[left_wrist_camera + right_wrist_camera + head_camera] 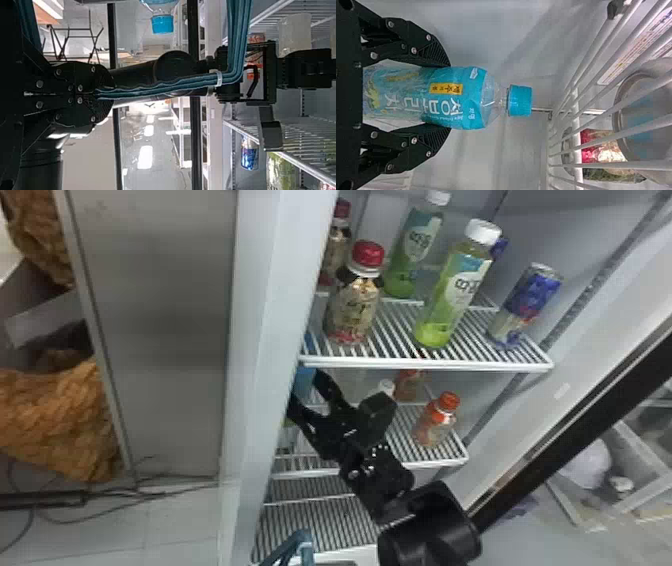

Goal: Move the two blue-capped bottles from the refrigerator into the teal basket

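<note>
1. Claw of the right arm [304, 389] is closed around one blue-capped bottle [455, 99], inside the refrigerator [270, 340].
2. In the head view, at one o'clock from it, a red-capped bottle [354, 307] stands on the upper shelf [430, 364]; at three o'clock stands an orange-capped bottle [434, 427].
3. At six o'clock is the teal basket [301, 535], and the left claw [106, 94] is gripping its handle [166, 84].
4. Another blue-capped bottle [163, 23] is seen in the left wrist view; whether the basket contains it, I cannot tell.
</note>
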Controlling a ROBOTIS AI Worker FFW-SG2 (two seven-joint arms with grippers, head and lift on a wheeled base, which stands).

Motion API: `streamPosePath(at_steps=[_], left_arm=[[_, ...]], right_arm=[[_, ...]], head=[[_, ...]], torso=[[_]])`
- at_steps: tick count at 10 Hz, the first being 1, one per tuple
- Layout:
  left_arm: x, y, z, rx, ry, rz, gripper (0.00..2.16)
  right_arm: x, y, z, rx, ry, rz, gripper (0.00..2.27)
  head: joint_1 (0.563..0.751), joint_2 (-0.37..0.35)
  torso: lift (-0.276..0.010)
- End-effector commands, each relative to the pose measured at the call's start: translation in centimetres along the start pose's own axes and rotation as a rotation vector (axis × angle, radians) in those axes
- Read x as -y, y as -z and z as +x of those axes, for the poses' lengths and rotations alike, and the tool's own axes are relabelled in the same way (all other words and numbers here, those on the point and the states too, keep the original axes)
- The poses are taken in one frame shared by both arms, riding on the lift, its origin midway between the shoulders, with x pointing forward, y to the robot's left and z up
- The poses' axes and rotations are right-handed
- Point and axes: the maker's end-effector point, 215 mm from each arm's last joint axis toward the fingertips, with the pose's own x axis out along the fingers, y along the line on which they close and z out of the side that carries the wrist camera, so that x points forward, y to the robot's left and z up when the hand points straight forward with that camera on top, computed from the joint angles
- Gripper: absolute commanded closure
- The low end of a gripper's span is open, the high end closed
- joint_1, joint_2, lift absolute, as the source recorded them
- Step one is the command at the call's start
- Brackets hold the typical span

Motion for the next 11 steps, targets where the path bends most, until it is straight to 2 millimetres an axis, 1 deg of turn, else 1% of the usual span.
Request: streamPosePath(at_steps=[1, 2, 3, 5, 8, 10, 11], left_arm=[[0.0, 0.0, -0.1, 0.004, 0.001, -0.004, 1.16], [-0.1, 0.1, -0.1, 0.004, 0.000, -0.006, 1.16], [0.0, 0.2, -0.1, 0.002, 0.003, -0.007, 1.16], [-0.1, 0.1, -0.3, 0.009, -0.001, -0.010, 1.16], [-0.1, 0.1, -0.3, 0.009, -0.001, -0.010, 1.16], [-0.1, 0.1, -0.3, 0.009, -0.001, -0.010, 1.16], [-0.1, 0.1, -0.3, 0.009, -0.001, -0.010, 1.16]], right_arm=[[0.0, 0.3, -1.3, -0.015, 0.000, 0.003, 0.61], [-0.3, 0.2, -2.0, -0.020, -0.007, 0.009, 0.61], [-0.9, 0.1, -3.3, -0.028, -0.017, 0.024, 0.61], [-1.0, 0.1, -6.0, -0.052, -0.014, 0.037, 0.61], [-1.2, -1.2, -8.6, -0.058, -0.016, 0.021, 0.61], [-1.5, -1.4, -10.0, -0.077, -0.020, 0.021, 0.61], [-1.6, -1.8, -10.6, -0.076, -0.024, 0.017, 0.61]], head=[[0.695, -0.350], [0.695, -0.350], [0.695, -0.350], [0.695, -0.350], [0.695, -0.350], [0.695, -0.350], [0.695, -0.350]], torso=[[-0.160], [-0.160], [-0.160], [-0.160], [-0.160], [-0.160], [-0.160]])
